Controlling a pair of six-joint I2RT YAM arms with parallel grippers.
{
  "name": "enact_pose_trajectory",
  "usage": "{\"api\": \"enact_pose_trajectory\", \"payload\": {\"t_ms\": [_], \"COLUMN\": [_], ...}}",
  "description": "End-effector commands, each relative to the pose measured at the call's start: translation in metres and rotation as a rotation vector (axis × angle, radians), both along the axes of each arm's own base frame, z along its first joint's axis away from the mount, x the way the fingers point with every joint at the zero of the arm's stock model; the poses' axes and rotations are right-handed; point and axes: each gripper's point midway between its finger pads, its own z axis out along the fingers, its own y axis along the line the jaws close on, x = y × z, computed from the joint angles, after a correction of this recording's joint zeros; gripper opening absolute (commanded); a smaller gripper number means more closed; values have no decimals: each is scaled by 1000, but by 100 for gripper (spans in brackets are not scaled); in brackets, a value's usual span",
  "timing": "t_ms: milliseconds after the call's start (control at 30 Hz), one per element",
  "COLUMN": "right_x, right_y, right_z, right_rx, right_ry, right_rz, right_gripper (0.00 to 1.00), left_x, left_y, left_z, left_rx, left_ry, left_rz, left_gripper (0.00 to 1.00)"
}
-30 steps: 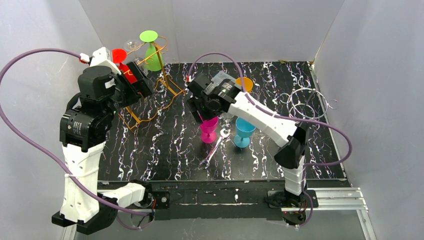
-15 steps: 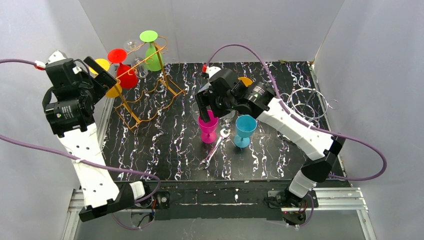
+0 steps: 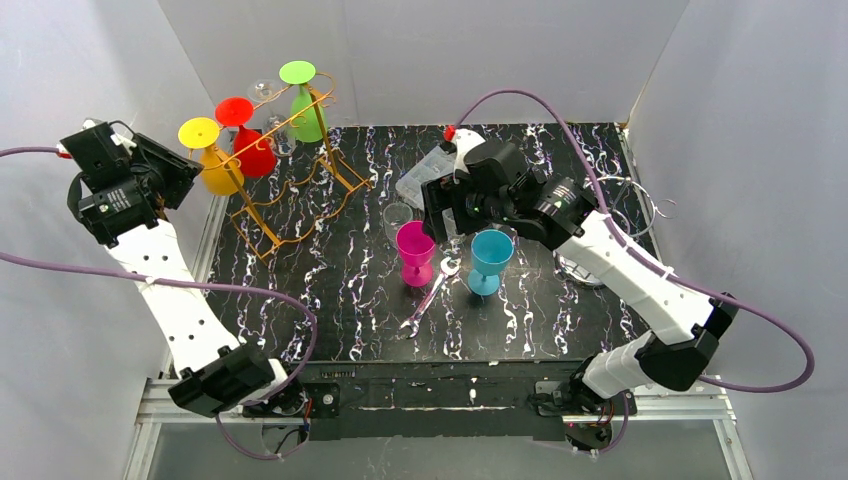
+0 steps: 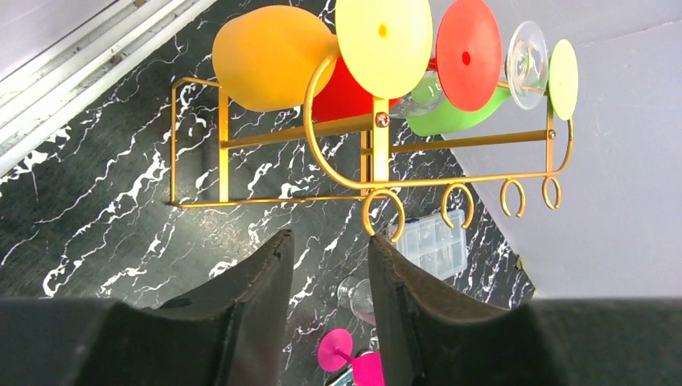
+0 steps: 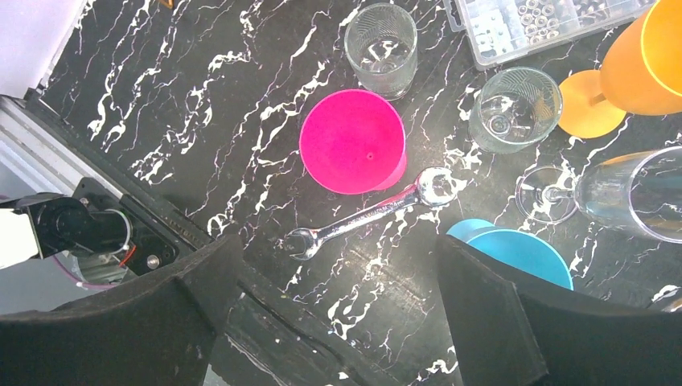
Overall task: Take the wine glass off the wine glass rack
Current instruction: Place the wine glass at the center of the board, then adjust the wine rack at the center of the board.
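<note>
Wine glass (image 4: pixel 269 58), yellow, hung inverted, gold rack (image 4: pixel 378 145)

I look down on a steel wrench (image 5: pixel 366 215) lying flat on the black marbled table (image 3: pixel 300 300). Just beyond the wrench's far end a clear tumbler (image 5: pixel 381 44) stands upright. Farther back sits a clear parts box (image 5: pixel 547 20) of small hardware. Wire rings (image 3: pixel 625 205) lie well off to the wrench's right.

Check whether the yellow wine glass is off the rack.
No, the yellow wine glass hangs upside down on the gold rack, next to the red glass.
</note>
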Motion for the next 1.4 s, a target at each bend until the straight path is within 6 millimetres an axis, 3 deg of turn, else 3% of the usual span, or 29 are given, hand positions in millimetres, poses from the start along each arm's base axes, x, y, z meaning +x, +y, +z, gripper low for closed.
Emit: {"api": "enact_pose_trajectory", "payload": {"t_ms": [0, 467, 1033, 1367], "right_x": [5, 8, 13, 17], "right_y": [1, -7, -10, -10], "right_z": [11, 3, -7, -10], "right_rx": [52, 62, 63, 66], "right_ry": [-52, -72, -50, -42], "right_rz": [24, 25, 25, 22], "right_gripper": [98, 98, 98, 98], "left_x": [11, 33, 42, 47], "left_y": [2, 16, 29, 21], "left_z": [4, -13, -33, -42], "left_rx": [-36, -78, -88, -158], "left_ry": [-55, -33, 16, 8], "left_rz": [-25, -26, 10, -2], "left_gripper": [36, 23, 24, 14]}}
